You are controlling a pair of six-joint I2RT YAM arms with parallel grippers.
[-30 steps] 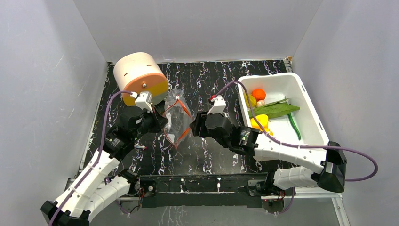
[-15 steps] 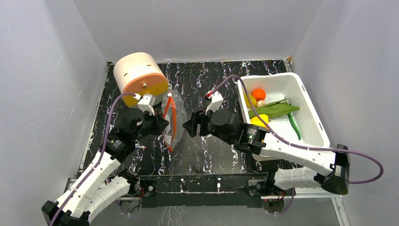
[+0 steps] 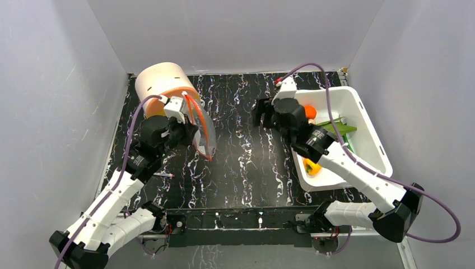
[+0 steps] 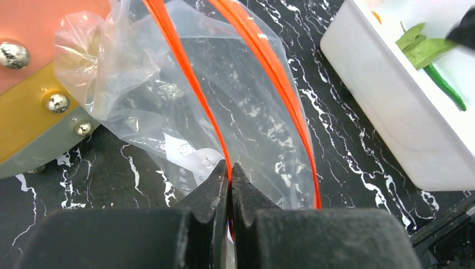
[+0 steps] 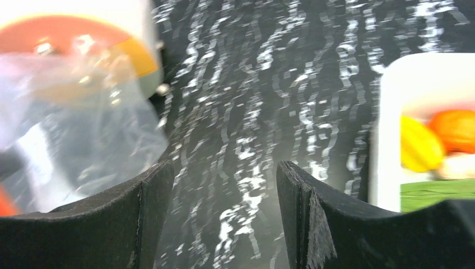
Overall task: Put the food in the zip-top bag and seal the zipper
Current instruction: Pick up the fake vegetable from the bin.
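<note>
The zip-top bag (image 3: 204, 130) hangs clear and crinkly in front of the round drum, its mouth spread. My left gripper (image 3: 189, 136) is shut on one side of the red-orange zipper (image 4: 185, 73), which is pinched between the fingertips; the other zipper strip (image 4: 269, 73) curves away to the right. My right gripper (image 3: 259, 114) is open and holds nothing, hovering above the table just left of the tub. The food lies in the white tub (image 3: 369, 120): an orange-red fruit (image 3: 310, 111), a green leaf (image 3: 344, 128), a yellow pepper (image 3: 311, 166) and a yellow piece (image 5: 417, 148).
A cream drum with an orange and yellow face (image 3: 162, 84) lies at the back left, right behind the bag. The black marbled table (image 3: 246, 162) stretches between the bag and the tub. Grey walls close in three sides.
My left gripper has carried the bag up and back toward the drum. My right gripper has drawn away from the bag and swung back right to the tub's far left corner.
</note>
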